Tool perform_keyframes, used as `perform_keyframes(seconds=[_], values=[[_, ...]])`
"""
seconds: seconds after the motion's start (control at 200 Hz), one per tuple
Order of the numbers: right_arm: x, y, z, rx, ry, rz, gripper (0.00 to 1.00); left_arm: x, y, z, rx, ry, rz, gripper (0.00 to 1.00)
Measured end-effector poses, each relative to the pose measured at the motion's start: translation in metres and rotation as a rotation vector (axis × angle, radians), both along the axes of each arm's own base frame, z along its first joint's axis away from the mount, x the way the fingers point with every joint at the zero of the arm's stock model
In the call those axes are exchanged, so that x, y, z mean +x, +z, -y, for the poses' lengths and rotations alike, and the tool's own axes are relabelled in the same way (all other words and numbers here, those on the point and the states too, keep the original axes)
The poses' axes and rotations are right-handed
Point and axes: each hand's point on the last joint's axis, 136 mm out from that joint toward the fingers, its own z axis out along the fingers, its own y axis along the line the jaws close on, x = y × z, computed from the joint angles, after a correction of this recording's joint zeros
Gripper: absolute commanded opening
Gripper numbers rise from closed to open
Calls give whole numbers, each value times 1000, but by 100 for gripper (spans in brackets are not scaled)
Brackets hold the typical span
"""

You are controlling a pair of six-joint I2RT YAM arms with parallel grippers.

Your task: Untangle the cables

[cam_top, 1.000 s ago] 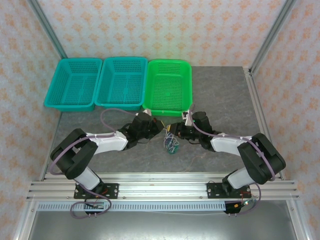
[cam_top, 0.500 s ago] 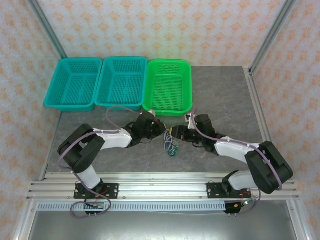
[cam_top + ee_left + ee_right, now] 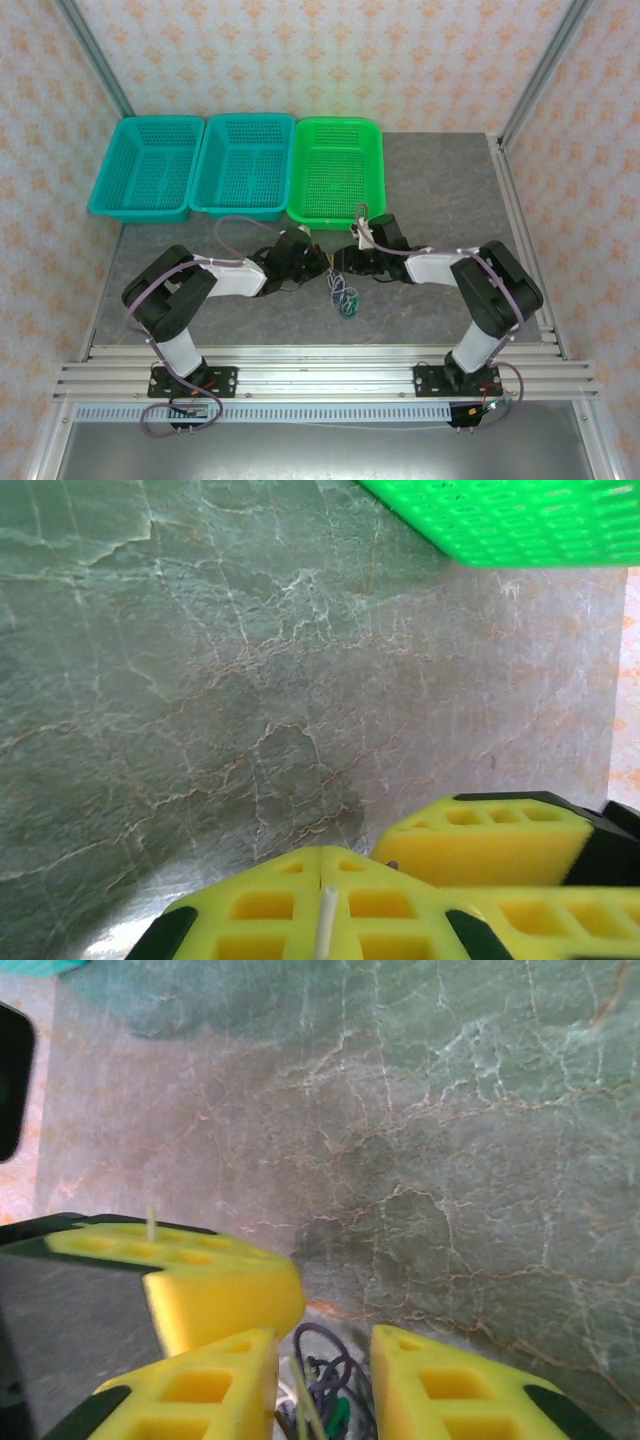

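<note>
Folded inward since a second ago: right arm's elbow drawn toward the middle, its hand (image 3: 342, 262) carried left and nearer the green basket (image 3: 335, 180); cables (image 3: 344, 296) barely shifted.

From above: grey marbled surface (image 3: 450, 190) inside a booth of patterned wallpaper and slanted metal posts. Along the far edge, left teal basket (image 3: 145, 165), middle teal basket (image 3: 243, 165) and the green one, touching side by side. Along the near edge, a metal rail (image 3: 320, 375). Left hand (image 3: 316, 265) and right hand tip to tip just in front of the green basket, with the cables in a small knot on the surface just nearer than both. Bare stone to the right of the baskets and on both sides of the knot.

From the left wrist: left hand (image 3: 322, 880) shut, pinching a white cable (image 3: 325, 925) between its yellow fingers; green basket corner (image 3: 510, 515) above; open stone beyond.

From the right wrist: right hand (image 3: 325, 1350) with fingers apart, dark, purple and green-flecked cables (image 3: 320, 1385) lying loose in the gap; a yellow finger of the left hand (image 3: 210, 1285) just beside; clear stone ahead.
</note>
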Motion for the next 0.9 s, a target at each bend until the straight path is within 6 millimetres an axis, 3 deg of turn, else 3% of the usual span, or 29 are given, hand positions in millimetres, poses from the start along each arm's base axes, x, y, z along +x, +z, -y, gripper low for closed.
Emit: perform_keyframes(seconds=[0.105, 0.345, 0.505, 0.711, 0.901], values=[[-2, -9, -1, 5, 4, -35, 26, -1, -1, 0, 5, -1, -4, 0], [-5, -12, -1, 12, 7, -49, 0, -4, 1, 4, 0, -14, 0, 0], [-6, -12, 9, -5, -43, -25, 0, -5, 5, 1, 9, -6, 2, 0], [-6, 17, 46, -50, -239, 122, 0, -15, 25, -22, 27, 42, 35, 0], [0, 20, 109, -132, -523, 173, 0, -16, 21, -48, 54, 94, 23, 0]])
